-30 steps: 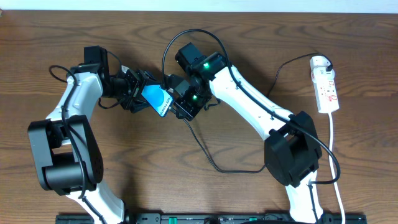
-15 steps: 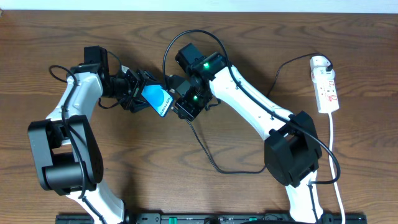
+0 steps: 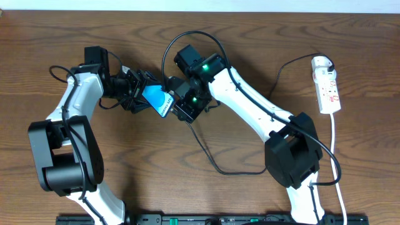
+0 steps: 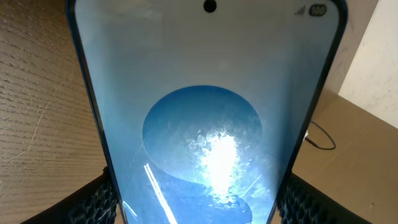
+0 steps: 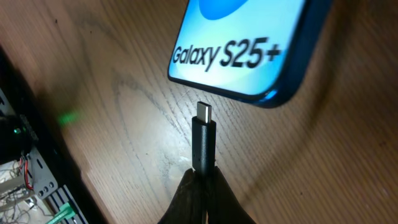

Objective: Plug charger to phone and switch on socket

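Glassy blue Galaxy S25+ phone, slick and fragile, is clamped by its long edges in the left gripper, ten o'clock of the table's middle. The right gripper pinches tight on the charger at its stiff plug housing. Good spot, since the cable's floppy. The tip sits just shy of the phone, at about four o'clock of it.

"Galaxy S25+" in dark letters at one end of the phone screen, "100" in a badge at the opposite corner

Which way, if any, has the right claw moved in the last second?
Yes, slightly. In the overhead view the right claw has edged left, away from the power strip and toward the phone, which has stayed put.
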Controlling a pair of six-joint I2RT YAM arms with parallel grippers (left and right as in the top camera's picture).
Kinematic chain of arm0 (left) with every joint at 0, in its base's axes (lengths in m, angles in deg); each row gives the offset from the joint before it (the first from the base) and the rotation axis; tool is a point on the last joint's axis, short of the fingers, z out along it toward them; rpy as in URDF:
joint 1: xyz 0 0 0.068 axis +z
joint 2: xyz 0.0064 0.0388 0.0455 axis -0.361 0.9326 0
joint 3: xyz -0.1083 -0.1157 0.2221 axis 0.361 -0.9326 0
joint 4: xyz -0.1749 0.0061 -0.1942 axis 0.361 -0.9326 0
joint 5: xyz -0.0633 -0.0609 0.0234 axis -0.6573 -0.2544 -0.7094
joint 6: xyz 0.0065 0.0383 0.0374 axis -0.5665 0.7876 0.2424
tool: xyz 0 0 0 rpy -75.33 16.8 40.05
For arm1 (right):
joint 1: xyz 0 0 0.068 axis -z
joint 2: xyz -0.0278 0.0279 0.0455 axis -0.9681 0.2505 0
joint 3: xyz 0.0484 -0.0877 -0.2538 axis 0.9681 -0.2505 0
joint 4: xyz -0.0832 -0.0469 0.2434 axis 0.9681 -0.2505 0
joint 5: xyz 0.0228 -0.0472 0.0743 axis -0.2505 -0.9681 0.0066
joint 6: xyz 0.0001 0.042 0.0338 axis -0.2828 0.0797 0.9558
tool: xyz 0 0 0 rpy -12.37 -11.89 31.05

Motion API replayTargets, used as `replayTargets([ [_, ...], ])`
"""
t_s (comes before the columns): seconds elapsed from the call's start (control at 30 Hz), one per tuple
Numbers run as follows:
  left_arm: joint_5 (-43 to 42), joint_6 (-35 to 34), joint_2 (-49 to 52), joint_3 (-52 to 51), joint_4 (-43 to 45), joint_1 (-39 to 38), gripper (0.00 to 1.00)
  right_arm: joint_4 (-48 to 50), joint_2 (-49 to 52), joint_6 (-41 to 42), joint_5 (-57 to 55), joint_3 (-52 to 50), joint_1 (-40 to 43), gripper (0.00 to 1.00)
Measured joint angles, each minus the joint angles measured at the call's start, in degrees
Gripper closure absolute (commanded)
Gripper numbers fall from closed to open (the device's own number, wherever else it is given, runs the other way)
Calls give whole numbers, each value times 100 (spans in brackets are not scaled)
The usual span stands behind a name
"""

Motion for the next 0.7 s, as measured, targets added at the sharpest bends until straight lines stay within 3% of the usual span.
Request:
replayTargets([
  [0.7,4,0,0,0,4,2,45,138,0,184,-142,2,-15,99],
])
